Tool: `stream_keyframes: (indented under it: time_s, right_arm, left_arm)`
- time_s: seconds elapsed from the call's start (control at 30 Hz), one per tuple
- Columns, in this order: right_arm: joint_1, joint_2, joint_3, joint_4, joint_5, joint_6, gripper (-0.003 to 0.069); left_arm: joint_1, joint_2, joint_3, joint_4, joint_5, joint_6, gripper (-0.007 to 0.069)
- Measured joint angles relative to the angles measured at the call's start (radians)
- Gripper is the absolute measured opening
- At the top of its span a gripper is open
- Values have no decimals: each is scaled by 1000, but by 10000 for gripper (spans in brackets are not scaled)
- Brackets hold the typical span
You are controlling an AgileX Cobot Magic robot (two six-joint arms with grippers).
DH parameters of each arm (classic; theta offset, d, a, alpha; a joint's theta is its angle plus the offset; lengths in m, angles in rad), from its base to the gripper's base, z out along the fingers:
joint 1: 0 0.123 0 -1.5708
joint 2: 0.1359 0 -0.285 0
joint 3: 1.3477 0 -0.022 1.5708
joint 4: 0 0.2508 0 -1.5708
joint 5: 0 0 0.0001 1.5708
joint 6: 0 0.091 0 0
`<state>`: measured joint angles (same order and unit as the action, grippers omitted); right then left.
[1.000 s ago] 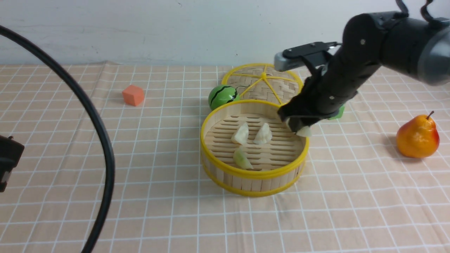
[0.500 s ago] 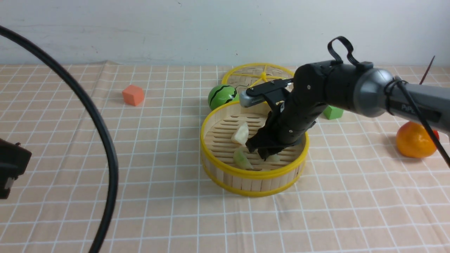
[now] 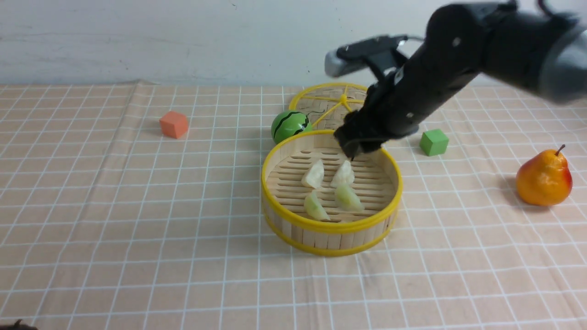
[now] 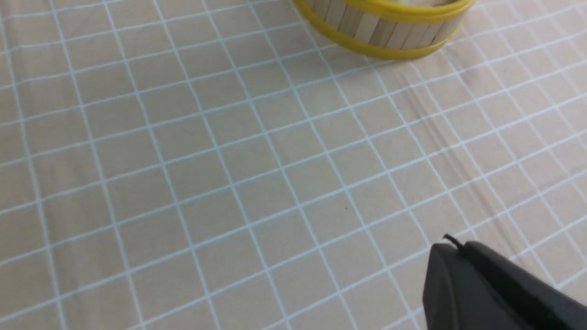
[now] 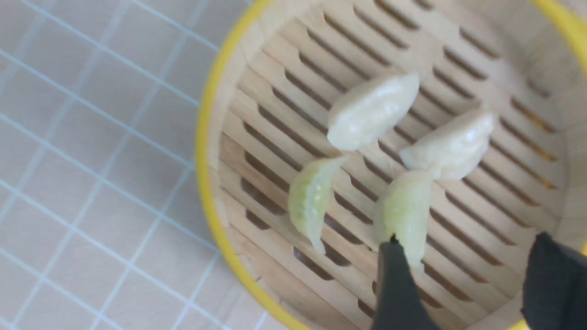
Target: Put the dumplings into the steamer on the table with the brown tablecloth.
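All four dumplings (image 3: 348, 198) lie in the steamer (image 3: 330, 228); your right gripper (image 3: 362, 147), spread and empty, hovers over its one o'clock rim. Raise it straight up, clearing that rim.

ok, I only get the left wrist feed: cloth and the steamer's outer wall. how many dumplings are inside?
Observer: Four dumplings lie on the steamer floor, two whitish and two pale green.
Operator: right hand holding one?
Observer: No. The right hand is open and empty, above the steamer's far rim.
Operator: any dumplings outside?
Observer: None that I can see. The cloth holds an orange cube, a green cube, a watermelon ball, a pear and a woven lid.
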<state>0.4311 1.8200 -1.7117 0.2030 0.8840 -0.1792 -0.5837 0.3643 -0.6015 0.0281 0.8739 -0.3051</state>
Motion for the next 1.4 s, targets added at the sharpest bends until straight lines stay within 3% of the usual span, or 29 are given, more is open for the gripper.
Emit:
stream_keyframes:
  time_s: [0.17, 0.4, 0.67, 0.97, 1.4]
  right_arm:
    - [0, -254, 179, 61, -61, -66, 194]
    - [0, -630, 518, 123, -199, -123, 8]
    - [0, -1020, 775, 136, -317, -153, -20]
    - [0, -1300, 881, 129, -392, -153, -19]
    - [0, -1374, 882, 120, -393, -153, -10]
  left_arm:
    - [0, -188, 143, -1, -207, -76, -11]
    - [0, -281, 188, 4, -272, -94, -10]
    - [0, -283, 193, 5, -272, -95, -3]
    - [0, -283, 193, 6, -273, -96, 0]
    - [0, -283, 193, 7, -273, -97, 11]
